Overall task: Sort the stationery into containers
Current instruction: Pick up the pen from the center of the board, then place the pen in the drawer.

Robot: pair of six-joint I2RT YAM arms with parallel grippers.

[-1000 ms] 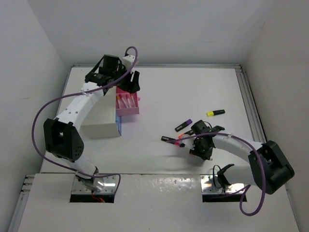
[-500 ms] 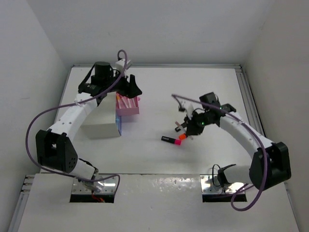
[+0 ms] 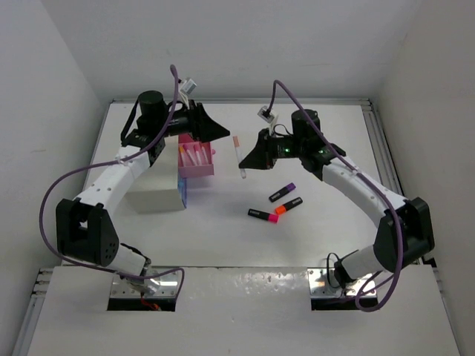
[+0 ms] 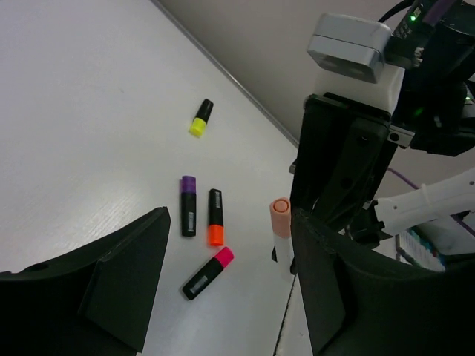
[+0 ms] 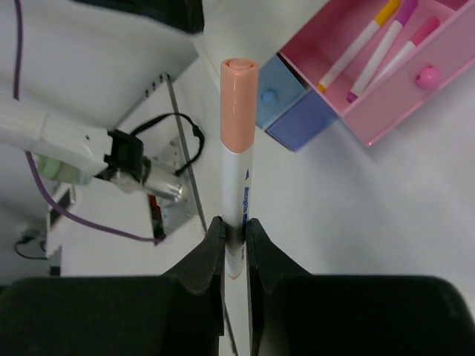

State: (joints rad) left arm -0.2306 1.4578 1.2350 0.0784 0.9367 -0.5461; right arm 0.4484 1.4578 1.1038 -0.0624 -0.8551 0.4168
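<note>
My right gripper (image 3: 247, 161) is shut on a white pen with a peach cap (image 3: 238, 154) and holds it above the table, cap end up; its fingers pinch the pen's lower end (image 5: 237, 159). My left gripper (image 3: 217, 132) is open and empty, just left of that pen (image 4: 280, 236), facing the right gripper. The pink drawer (image 3: 206, 169) stands pulled out of the white cabinet (image 3: 152, 189) and holds four pens (image 5: 386, 41). Purple (image 3: 283, 192), orange (image 3: 289, 206) and pink (image 3: 262, 215) highlighters lie on the table. A yellow highlighter (image 4: 200, 119) shows in the left wrist view.
A light blue drawer (image 5: 297, 111) sits shut beside the pink one. The table's raised rail (image 3: 382, 148) runs along the right edge. White walls close in the back and both sides.
My right arm has swung up and left from the highlighters, now holding the peach-capped pen aloft. My left gripper has turned from the pink drawer toward that pen.
</note>
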